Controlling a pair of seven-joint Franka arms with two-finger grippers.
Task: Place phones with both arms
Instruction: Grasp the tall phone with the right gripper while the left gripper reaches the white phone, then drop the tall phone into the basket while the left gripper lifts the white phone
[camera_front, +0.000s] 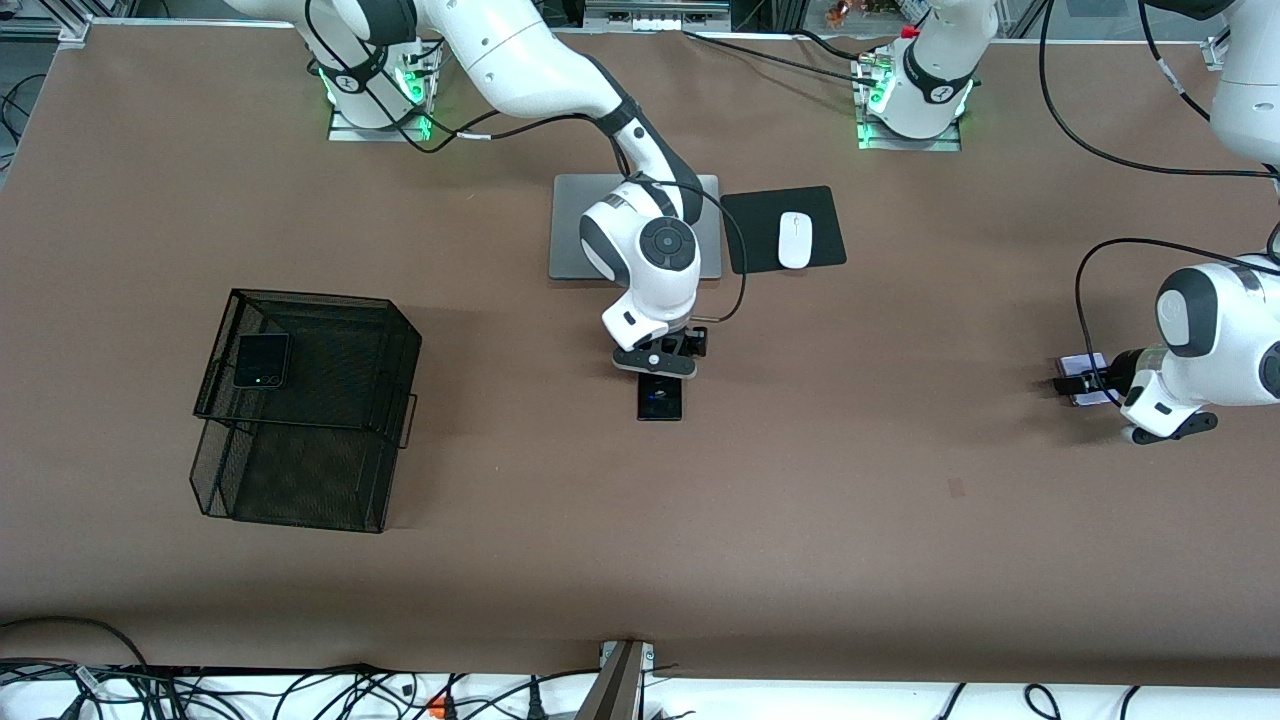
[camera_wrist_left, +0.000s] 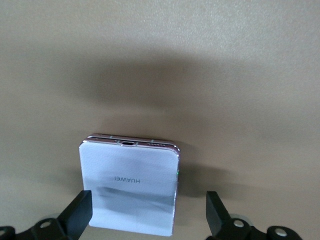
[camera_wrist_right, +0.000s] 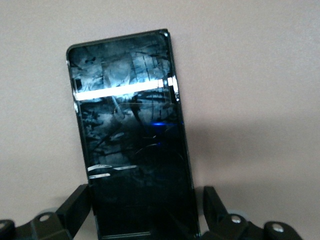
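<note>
Brown table (camera_front: 500, 560) carries our 3 phones: the small black phone (camera_front: 262, 360) lies on a mesh basket (camera_front: 300, 480) toward the right arm's end. Our right gripper (camera_wrist_right: 145, 210) stands open astride the long black phone (camera_wrist_right: 132, 135) mid-table, nearer the camera than the laptop (camera_front: 570, 230). Our left gripper (camera_wrist_left: 150, 220) stands open around the white phone (camera_wrist_left: 130, 187) at the left arm's end.

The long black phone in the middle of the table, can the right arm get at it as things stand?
Probably yes. The right gripper already sits over the long black phone with its fingers open on either side, and nothing lies on or against the phone.
</note>
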